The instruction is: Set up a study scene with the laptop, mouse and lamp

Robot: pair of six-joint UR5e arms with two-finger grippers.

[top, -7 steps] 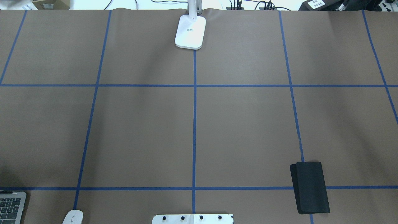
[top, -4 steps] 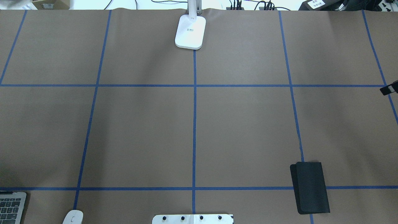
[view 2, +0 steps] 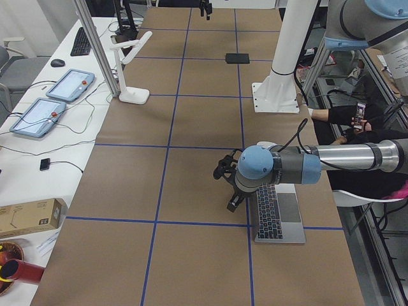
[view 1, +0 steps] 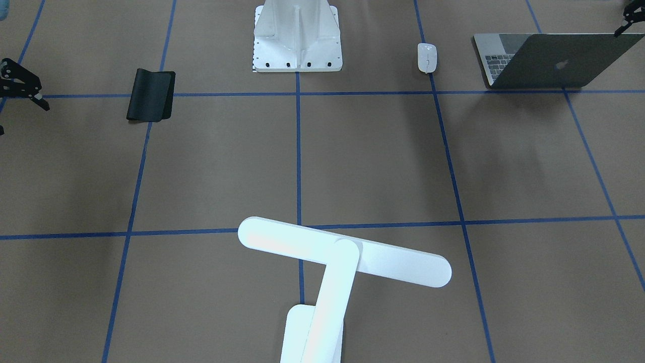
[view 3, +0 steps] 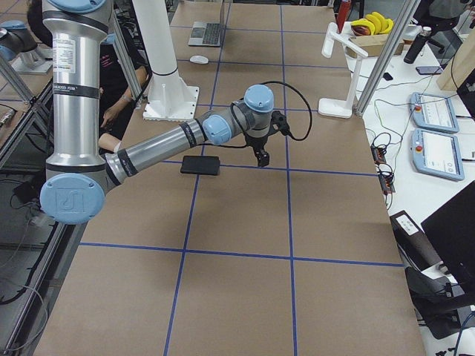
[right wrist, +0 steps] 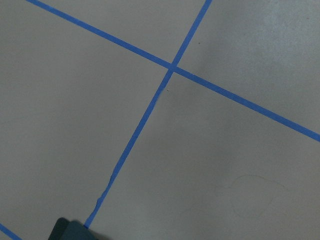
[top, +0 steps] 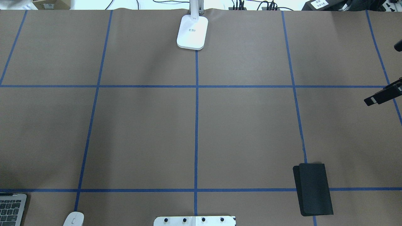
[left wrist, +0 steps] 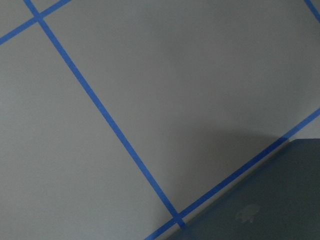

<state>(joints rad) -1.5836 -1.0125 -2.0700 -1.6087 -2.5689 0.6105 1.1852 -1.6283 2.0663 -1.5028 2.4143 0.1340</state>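
Observation:
The grey laptop (view 1: 544, 60) stands open at the robot's near left corner, its apple-logo lid facing the front camera; its keys show in the overhead view (top: 11, 208). The white mouse (view 1: 427, 57) lies beside it, also in the overhead view (top: 74, 218). The white lamp (view 1: 342, 257) stands at the far middle edge, its base on the centre line (top: 192, 33). My left gripper (view 1: 627, 20) hovers by the lid's outer corner; only part shows. My right gripper (top: 384, 75) hangs open and empty over the right side, beyond the black mat.
A black folded mat (top: 313, 189) lies near right on a blue tape line. The white ribbed pedestal (view 1: 297, 38) stands at the robot's near middle edge. Blue tape divides the brown table (top: 245, 131) into squares. Tablets and cables lie past the far edge (view 3: 438, 141).
My right gripper has come into the overhead view from the right edge and moved further left. The laptop, mouse, lamp and mat have not moved.

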